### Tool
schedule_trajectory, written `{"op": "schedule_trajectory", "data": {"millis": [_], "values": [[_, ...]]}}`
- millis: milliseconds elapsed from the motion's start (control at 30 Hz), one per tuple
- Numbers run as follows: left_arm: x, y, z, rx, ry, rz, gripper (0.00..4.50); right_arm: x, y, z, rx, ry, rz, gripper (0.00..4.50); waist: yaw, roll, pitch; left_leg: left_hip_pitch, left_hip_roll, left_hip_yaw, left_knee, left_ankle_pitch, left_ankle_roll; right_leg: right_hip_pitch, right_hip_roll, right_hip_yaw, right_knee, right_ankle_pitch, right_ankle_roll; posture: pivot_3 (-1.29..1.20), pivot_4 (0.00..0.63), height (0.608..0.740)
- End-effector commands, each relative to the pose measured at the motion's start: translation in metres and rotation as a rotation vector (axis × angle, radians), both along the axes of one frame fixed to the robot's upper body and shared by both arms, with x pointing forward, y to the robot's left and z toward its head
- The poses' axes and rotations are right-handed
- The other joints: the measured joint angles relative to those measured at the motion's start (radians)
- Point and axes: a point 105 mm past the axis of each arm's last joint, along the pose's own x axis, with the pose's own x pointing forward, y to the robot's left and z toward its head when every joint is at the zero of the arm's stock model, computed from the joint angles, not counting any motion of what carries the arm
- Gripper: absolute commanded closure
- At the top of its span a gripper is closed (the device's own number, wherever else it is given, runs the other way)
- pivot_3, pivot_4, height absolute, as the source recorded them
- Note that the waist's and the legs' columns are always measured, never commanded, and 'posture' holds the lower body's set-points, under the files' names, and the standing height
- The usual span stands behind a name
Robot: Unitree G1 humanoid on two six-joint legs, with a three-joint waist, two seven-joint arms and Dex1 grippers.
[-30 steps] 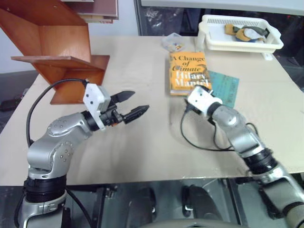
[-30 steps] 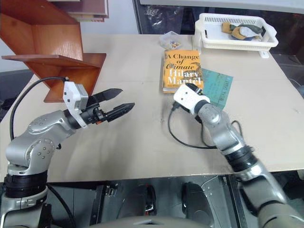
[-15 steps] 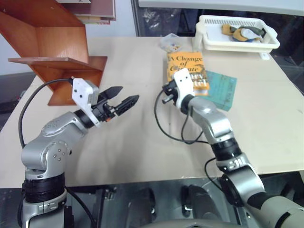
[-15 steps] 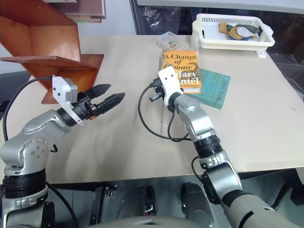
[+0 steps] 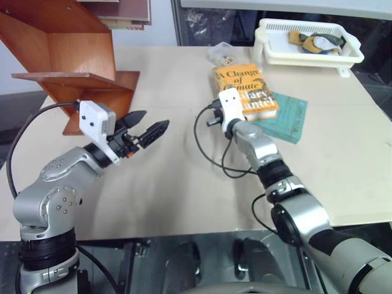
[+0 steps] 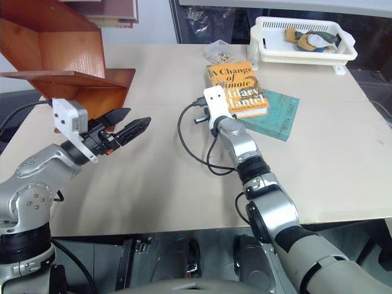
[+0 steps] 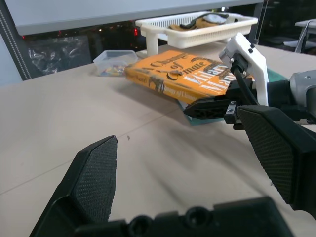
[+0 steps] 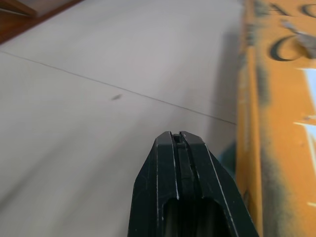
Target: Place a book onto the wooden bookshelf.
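The desk (image 5: 184, 184) carries everything. At its far left corner stands the wooden bookshelf (image 5: 67, 55), its angled boards reaching toward the middle. A white basket (image 5: 306, 46) sits at the far right edge, with a small clear box (image 5: 222, 54) just beside it. The book (image 5: 245, 89), orange-yellow, lies flat near the far edge at the middle, partly on top of a thin teal book (image 5: 283, 116). The right gripper (image 8: 180, 143) is clenched with nothing in it, its tips low at the book's left side edge; whether they touch the book cannot be told. The left gripper (image 5: 146, 125) hangs released above the desk, in front of the bookshelf, well apart from the book.
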Motion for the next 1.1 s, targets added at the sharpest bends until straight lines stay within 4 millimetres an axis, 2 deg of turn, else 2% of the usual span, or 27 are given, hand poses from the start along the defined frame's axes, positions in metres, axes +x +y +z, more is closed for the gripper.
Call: {"op": "schedule_trajectory", "data": {"millis": [33, 133, 233, 367, 400, 433, 500, 567, 633, 700, 867, 900, 933, 1000, 1100], "values": [[0.002, -0.003, 0.009, 0.001, -0.031, -0.007, 0.00, -0.008, -0.003, 0.015, 0.020, -0.043, 0.007, 4.46, 0.001, 0.000, 0.000, 0.000, 0.000, 0.000, 0.000, 0.000, 0.000, 0.000, 0.000, 0.000, 0.000, 0.000, 0.000, 0.00, 0.150, 0.740], [0.009, -0.008, 0.007, -0.030, 0.001, -0.018, 0.00, -0.027, 0.002, 0.019, 0.021, -0.057, 0.110, 4.46, 0.002, 0.000, 0.000, 0.000, 0.000, -0.001, 0.000, 0.000, 0.000, 0.000, 0.000, 0.000, 0.000, 0.000, 0.000, 0.00, 0.150, 0.740], [0.021, -0.015, 0.002, -0.081, 0.068, -0.022, 0.00, -0.051, -0.003, 0.025, 0.011, -0.093, 0.197, 3.73, 0.004, 0.000, 0.000, -0.001, -0.001, -0.002, 0.000, 0.000, 0.000, 0.000, -0.001, -0.002, 0.000, 0.000, 0.000, 0.00, 0.150, 0.740], [0.038, -0.023, -0.006, -0.134, 0.156, -0.021, 0.00, -0.072, -0.024, 0.026, -0.039, -0.117, 0.193, 1.95, 0.008, 0.000, 0.000, -0.002, -0.001, -0.006, 0.000, 0.000, 0.000, 0.000, -0.001, -0.002, 0.000, 0.000, 0.001, 0.00, 0.150, 0.740], [0.044, -0.027, -0.005, -0.170, 0.168, -0.025, 0.00, -0.073, -0.036, 0.027, -0.093, -0.149, 0.150, 1.61, 0.007, -0.001, 0.000, -0.002, -0.002, -0.007, 0.000, 0.000, 0.000, 0.000, -0.001, -0.003, -0.001, 0.000, 0.001, 0.00, 0.150, 0.740], [0.049, -0.030, -0.003, -0.197, 0.176, -0.030, 0.00, -0.074, -0.043, 0.028, -0.132, -0.172, 0.120, 1.06, 0.007, -0.001, 0.000, -0.003, -0.002, -0.008, 0.001, 0.000, 0.000, 0.000, -0.001, -0.003, -0.001, 0.000, 0.001, 0.00, 0.150, 0.740], [0.052, -0.034, -0.004, -0.190, 0.181, -0.044, 0.00, -0.071, -0.053, 0.032, -0.198, -0.221, 0.067, 0.38, 0.006, -0.001, 0.000, -0.003, -0.002, -0.008, 0.001, 0.000, 0.000, 0.000, -0.001, -0.003, -0.001, 0.000, 0.001, 0.00, 0.150, 0.740], [0.052, -0.036, -0.005, -0.170, 0.178, -0.053, 0.00, -0.063, -0.061, 0.034, -0.309, -0.279, 0.031, 0.38, -0.002, -0.001, 0.000, -0.003, -0.002, -0.008, 0.001, 0.000, 0.000, 0.000, -0.001, -0.003, 0.000, 0.000, 0.001, 0.00, 0.150, 0.740], [0.053, -0.038, -0.003, -0.164, 0.172, -0.059, 0.00, -0.056, -0.072, 0.031, -0.316, -0.266, -0.024, 0.38, -0.002, -0.001, 0.000, -0.002, -0.002, -0.008, 0.000, 0.000, 0.000, 0.000, 0.000, -0.003, 0.000, 0.000, 0.001, 0.00, 0.150, 0.740], [0.054, -0.038, -0.002, -0.158, 0.167, -0.061, 0.00, -0.051, -0.083, 0.033, -0.214, -0.216, -0.084, 0.38, 0.000, -0.001, 0.000, -0.003, -0.002, -0.008, 0.000, 0.000, 0.000, 0.000, 0.000, -0.003, 0.000, -0.001, 0.000, 0.00, 0.150, 0.740], [0.053, -0.037, -0.001, -0.160, 0.163, -0.058, 0.00, -0.038, -0.133, 0.056, -0.019, -0.178, -0.232, 0.38, 0.008, -0.001, 0.000, -0.004, -0.003, -0.009, 0.001, 0.000, 0.000, 0.000, -0.001, -0.004, -0.001, 0.000, 0.001, 0.00, 0.150, 0.740], [0.052, -0.037, -0.001, -0.161, 0.162, -0.057, 0.00, -0.035, -0.141, 0.059, -0.002, -0.174, -0.241, 0.94, 0.011, -0.001, 0.000, -0.005, -0.003, -0.010, 0.001, 0.000, 0.000, 0.000, -0.002, -0.005, -0.001, 0.000, 0.001, 0.00, 0.150, 0.740], [0.052, -0.038, -0.001, -0.161, 0.162, -0.057, 0.00, -0.033, -0.147, 0.062, 0.016, -0.166, -0.244, 1.23, 0.013, -0.001, 0.000, -0.006, -0.003, -0.011, 0.002, 0.000, 0.000, 0.000, -0.002, -0.006, -0.001, 0.000, 0.001, 0.00, 0.150, 0.740], [0.051, -0.038, -0.001, -0.162, 0.162, -0.056, 0.00, -0.026, -0.159, 0.069, 0.066, -0.152, -0.268, 2.17, 0.012, -0.001, 0.000, -0.006, -0.003, -0.011, 0.002, 0.000, 0.000, 0.000, -0.002, -0.008, -0.002, 0.000, 0.000, 0.00, 0.150, 0.740], [0.049, -0.035, -0.001, -0.167, 0.160, -0.043, 0.00, -0.007, -0.173, 0.077, 0.151, -0.086, -0.299, 3.62, 0.003, 0.000, 0.000, -0.006, -0.003, -0.012, 0.001, 0.000, 0.000, 0.000, -0.001, -0.008, -0.002, 0.000, 0.000, 0.00, 0.150, 0.740]]}}
